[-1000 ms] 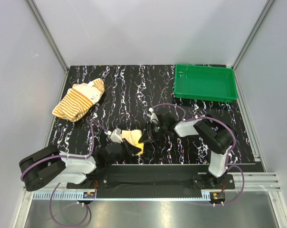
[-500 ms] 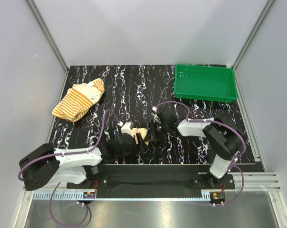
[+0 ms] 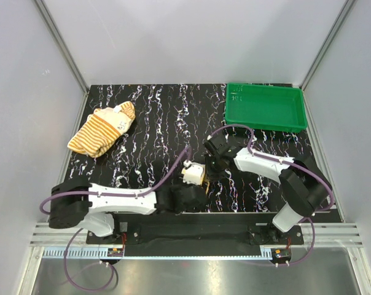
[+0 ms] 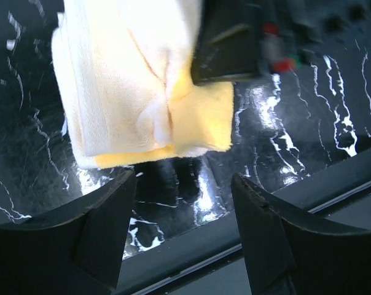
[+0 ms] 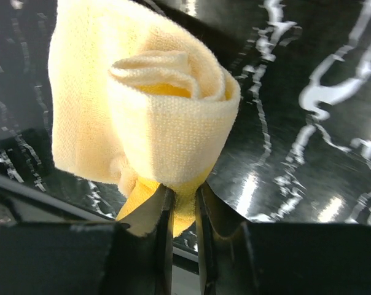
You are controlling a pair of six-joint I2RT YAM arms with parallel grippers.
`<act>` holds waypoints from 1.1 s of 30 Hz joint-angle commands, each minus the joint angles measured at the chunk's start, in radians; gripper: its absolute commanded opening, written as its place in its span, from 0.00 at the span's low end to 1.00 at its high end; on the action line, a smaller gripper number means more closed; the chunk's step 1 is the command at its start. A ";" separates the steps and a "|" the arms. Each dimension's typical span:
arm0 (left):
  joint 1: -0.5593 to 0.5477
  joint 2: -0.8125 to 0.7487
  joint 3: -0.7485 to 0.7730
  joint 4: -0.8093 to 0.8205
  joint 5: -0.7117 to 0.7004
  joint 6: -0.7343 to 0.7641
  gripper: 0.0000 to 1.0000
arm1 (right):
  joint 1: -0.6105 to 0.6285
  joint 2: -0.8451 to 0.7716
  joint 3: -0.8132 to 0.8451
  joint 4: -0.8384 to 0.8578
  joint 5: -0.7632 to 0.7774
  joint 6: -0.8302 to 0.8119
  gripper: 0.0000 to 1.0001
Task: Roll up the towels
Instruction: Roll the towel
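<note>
Yellow towel (image 5: 155, 110): near-centre of the table (image 3: 167, 117), just ahead of the arm bases, between the two grippers. From the right wrist it shows end-on as a loose coil, with the inner layers curled.

Right gripper (image 5: 184, 198): jaws nearly closed, pinching the lower edge of the coil.

Left gripper (image 4: 182, 181): jaws wide apart, nothing between them. The towel lies just beyond the fingertips.

Striped towel (image 3: 102, 130): crumpled at the far left of the table, well apart from both arms, not yet rolled.

Handling, as a judgement:
- The cloth is light, soft and limp, with no stiffness to keep its shape, so the coil likely springs loose if let go.
- The weave looks grippy, not slippery.
- The best hold is across several layers at the roll's end or outer flap, not on a single ply.
- The striped one is bulkier and needs flattening first.
</note>
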 commanded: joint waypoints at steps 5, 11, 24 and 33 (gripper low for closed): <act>-0.074 0.148 0.197 -0.032 -0.211 0.139 0.68 | -0.001 0.000 0.073 -0.226 0.130 -0.019 0.12; -0.085 0.246 0.245 0.031 -0.216 0.195 0.67 | -0.002 0.018 0.088 -0.238 0.112 -0.021 0.13; -0.149 0.440 0.398 -0.030 -0.309 0.206 0.61 | -0.002 0.052 0.125 -0.258 0.086 -0.034 0.13; -0.157 0.607 0.558 -0.309 -0.415 0.051 0.54 | -0.002 0.044 0.131 -0.268 0.073 -0.041 0.13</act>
